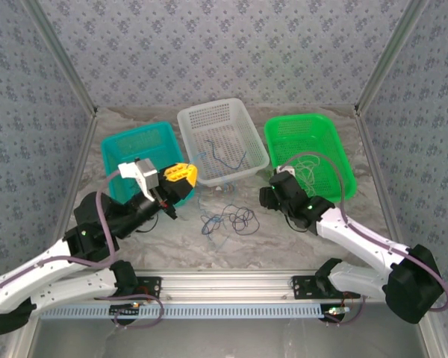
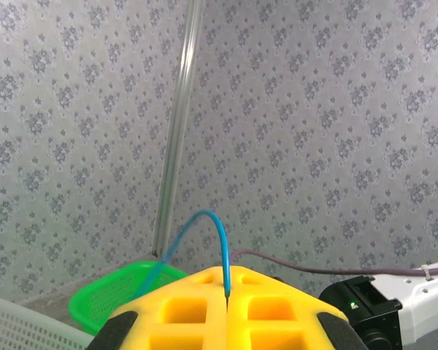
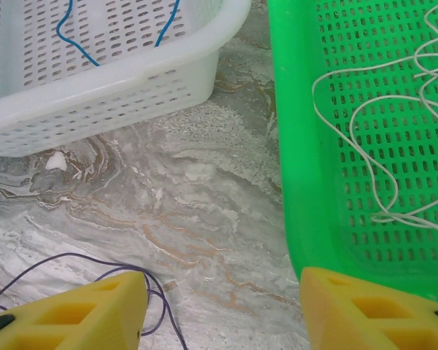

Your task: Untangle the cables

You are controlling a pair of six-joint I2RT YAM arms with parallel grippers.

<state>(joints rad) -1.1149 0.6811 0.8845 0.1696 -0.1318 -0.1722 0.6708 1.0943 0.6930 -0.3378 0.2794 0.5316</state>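
My left fingers (image 2: pixel 226 292) shut on blue cable (image 2: pixel 217 226), held up | dark tangle (image 1: pixel 228 218) mid-desk, toward near edge: not yet sorted | white basket (image 3: pixel 131 69) holds second blue cable (image 3: pixel 66 29) | green basket (image 3: pixel 299 182) holds white cable (image 3: pixel 365 124): done | my right fingers (image 3: pixel 223 281) apart, empty, over desk (image 3: pixel 168 189)

Floral walls (image 1: pixel 209 52), marbled tbl top (image 1: pixel 231 250)

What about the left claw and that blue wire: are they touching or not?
Touching. The left wrist view shows the blue cable arching over and running straight down into the seam of the shut left gripper, pinched there.
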